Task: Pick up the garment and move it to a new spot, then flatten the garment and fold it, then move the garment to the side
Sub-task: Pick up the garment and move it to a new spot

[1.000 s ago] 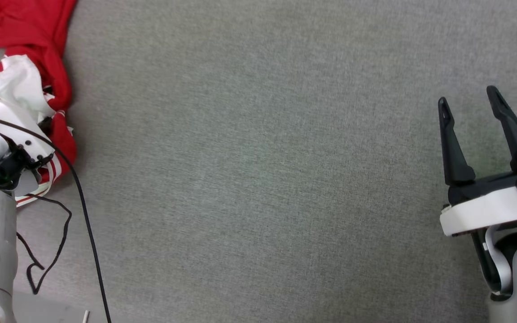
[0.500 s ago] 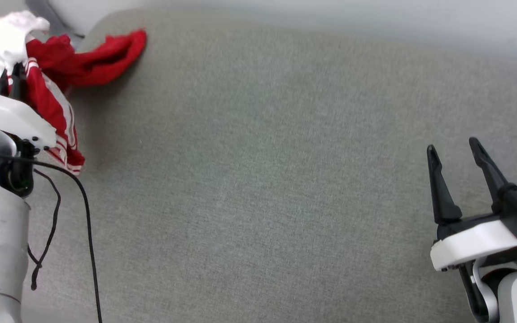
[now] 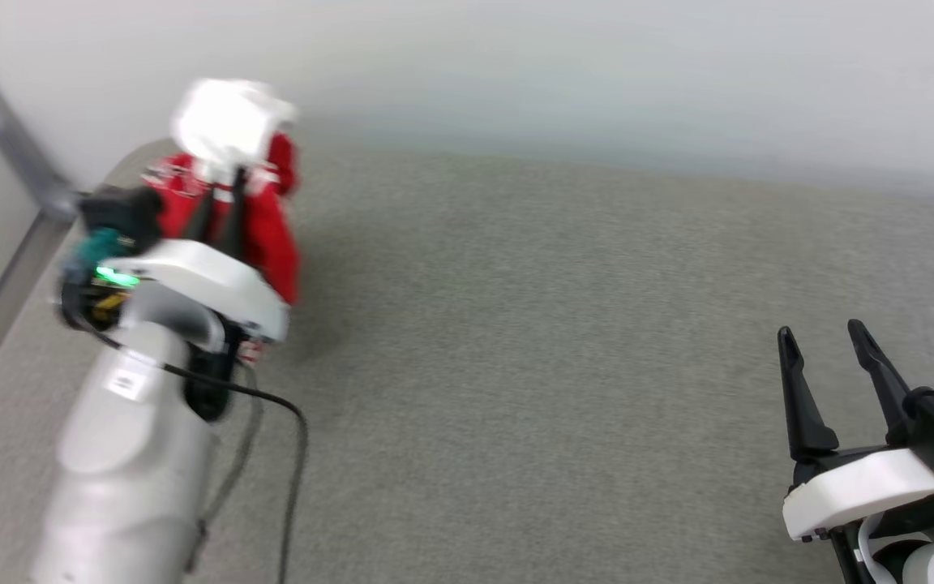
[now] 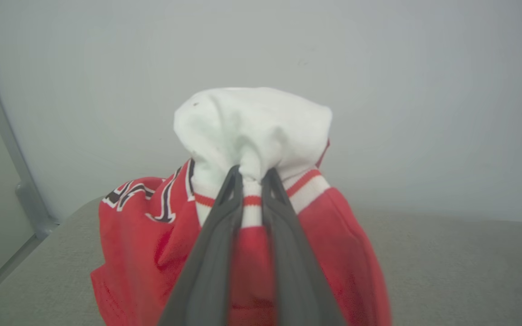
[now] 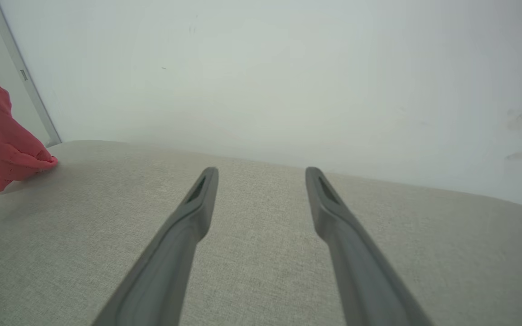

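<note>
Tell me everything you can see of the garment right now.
The garment is a red, soft-looking shirt with a white sleeve, red-and-white striped trim and black, white-edged lettering partly lost in folds. It hangs bunched from the left gripper, which is shut on the striped trim, with the white sleeve puffed above it. Its lower end hangs near the grey surface; whether it touches is unclear.

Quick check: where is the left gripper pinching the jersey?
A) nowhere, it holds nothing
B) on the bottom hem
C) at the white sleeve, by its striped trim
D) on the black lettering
C: in the left wrist view the left gripper is shut on the jersey where the bunched white sleeve meets its red-white striped trim.
</note>
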Motion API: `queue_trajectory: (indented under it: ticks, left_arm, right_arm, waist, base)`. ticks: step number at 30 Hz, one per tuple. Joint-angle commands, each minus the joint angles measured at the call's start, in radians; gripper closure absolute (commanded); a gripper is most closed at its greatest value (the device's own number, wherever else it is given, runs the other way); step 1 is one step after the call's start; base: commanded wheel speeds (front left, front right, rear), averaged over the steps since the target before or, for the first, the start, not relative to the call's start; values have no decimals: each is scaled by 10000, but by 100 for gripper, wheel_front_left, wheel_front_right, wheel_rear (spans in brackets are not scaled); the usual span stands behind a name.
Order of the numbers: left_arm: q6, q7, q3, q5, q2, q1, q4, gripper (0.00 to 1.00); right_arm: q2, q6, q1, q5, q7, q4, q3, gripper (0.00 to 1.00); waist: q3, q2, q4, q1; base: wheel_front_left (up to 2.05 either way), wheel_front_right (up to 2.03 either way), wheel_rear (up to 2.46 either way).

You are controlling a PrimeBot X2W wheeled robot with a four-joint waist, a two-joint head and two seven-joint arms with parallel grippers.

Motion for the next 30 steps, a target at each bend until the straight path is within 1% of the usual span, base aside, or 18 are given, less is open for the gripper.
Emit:
queue_trajectory:
  ticks: [1, 7, 9, 12, 15, 18, 19, 24, 30]
  left_arm:
    - [-43, 27, -171, -33, -200, 284, -215, 100]
    - [-134, 370, -1319, -76, -1051, 1075, -1058, 100]
    - [-141, 429, -1699, -66, -1239, 1219, -1287, 100]
    - [-163, 522, -2546, -62, -1610, 1381, -1679, 100]
    - [-166, 478, -3579, -35, -1799, 1520, -2224, 100]
    - [-168, 396, -4612, -29, -1872, 1684, -2639, 100]
    - [-168, 396, -4612, -29, -1872, 1684, -2639, 100]
    - [-169, 350, -5862, -33, -1874, 1991, -2889, 100]
    - [-161, 348, -6706, -16, -1504, 2139, -2401, 100]
  right_arm:
    - [22, -3, 111, 93, 1, 33, 14, 0]
    - [18, -5, 36, 167, -26, 84, 35, 0]
    - [22, -3, 17, 202, -29, 79, 75, 0]
    - [21, -3, 55, 266, -62, 28, -63, 0]
    - [22, -3, -38, 379, -118, -27, -68, 0]
    - [21, -3, -184, 435, -210, -57, -127, 0]
    - [21, -3, -184, 435, -210, -57, -127, 0]
    - [21, -3, -366, 490, -361, -89, -225, 0]
    - [20, -3, -717, 521, -509, -29, -265, 0]
  waist:
    - [-239, -1, -497, 2]
    - [-240, -1, -1582, 2]
    - [-164, -1, -1933, 2]
    - [17, -1, -2288, 2]
    - [371, -1, -2609, 2]
    - [759, -1, -2779, 2]
    - [759, -1, -2779, 2]
    - [1473, -1, -2781, 2]
    - [2093, -1, -2496, 2]
  base:
    - [0, 0, 0]
    - [0, 0, 0]
    - [0, 0, 0]
    - [0, 0, 0]
    - [0, 0, 0]
    - [0, 0, 0]
    - [0, 0, 0]
    - [0, 0, 0]
    - [0, 0, 0]
